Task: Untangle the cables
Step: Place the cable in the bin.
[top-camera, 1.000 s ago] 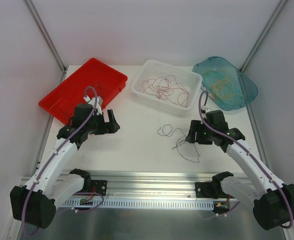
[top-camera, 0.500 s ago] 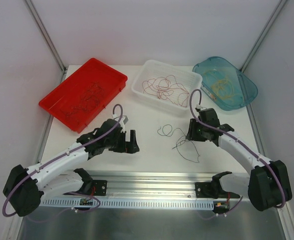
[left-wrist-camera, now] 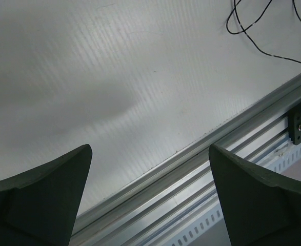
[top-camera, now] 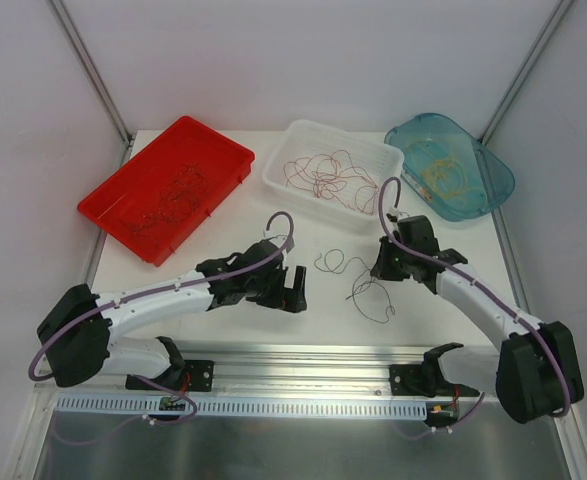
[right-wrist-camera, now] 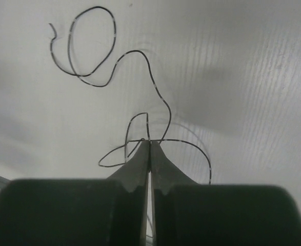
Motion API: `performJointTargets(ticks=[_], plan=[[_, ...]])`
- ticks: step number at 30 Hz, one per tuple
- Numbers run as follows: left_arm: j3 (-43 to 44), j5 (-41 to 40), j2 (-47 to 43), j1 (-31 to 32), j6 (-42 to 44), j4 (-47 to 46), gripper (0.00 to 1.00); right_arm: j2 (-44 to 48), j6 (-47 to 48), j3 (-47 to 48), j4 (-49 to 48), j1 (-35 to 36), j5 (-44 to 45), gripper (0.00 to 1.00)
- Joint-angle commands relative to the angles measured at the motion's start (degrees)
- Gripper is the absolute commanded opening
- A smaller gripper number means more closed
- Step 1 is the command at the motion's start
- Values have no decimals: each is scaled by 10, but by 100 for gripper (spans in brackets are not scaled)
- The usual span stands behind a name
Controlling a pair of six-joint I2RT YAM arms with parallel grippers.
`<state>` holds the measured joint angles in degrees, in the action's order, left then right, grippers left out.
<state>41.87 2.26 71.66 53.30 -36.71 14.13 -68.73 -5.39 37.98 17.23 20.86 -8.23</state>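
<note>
A thin dark cable (top-camera: 358, 290) lies in loose loops on the white table between the two arms. My right gripper (top-camera: 378, 272) is shut on it, and in the right wrist view the fingertips (right-wrist-camera: 149, 142) pinch the dark cable (right-wrist-camera: 91, 82) where its loops cross. To the cable's left, low over the table, my left gripper (top-camera: 295, 290) stands wide open and empty. The left wrist view shows my left gripper (left-wrist-camera: 150, 154) with nothing between its fingers, and part of the dark cable (left-wrist-camera: 253, 25) at the top right. More cables lie in the trays behind.
A red tray (top-camera: 113, 190) with dark cables sits at the back left. A white tray (top-camera: 273, 178) with red cables stands at the back middle, and a teal tray (top-camera: 493, 185) with yellow cables at the back right. An aluminium rail (top-camera: 303, 355) runs along the near edge.
My right gripper has closed on the dark cable where it lay. The left arm has swung from beside the red tray to the middle of the table, still open.
</note>
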Motion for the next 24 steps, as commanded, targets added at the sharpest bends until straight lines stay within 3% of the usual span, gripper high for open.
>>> performJointTargets(ticks=[1,10,20,24], plan=[[39,-15,23,17,0,-27,99,74,-13,35,17,5,-35,1],[99,-14,57,46,30,-88,96,180,-21,111,85,30,-78,1],[119,-15,42,46,69,-156,88,204,16,146,105,65,-129,1],[124,26,43,46,104,-189,84,197,35,147,104,79,-162,1]])
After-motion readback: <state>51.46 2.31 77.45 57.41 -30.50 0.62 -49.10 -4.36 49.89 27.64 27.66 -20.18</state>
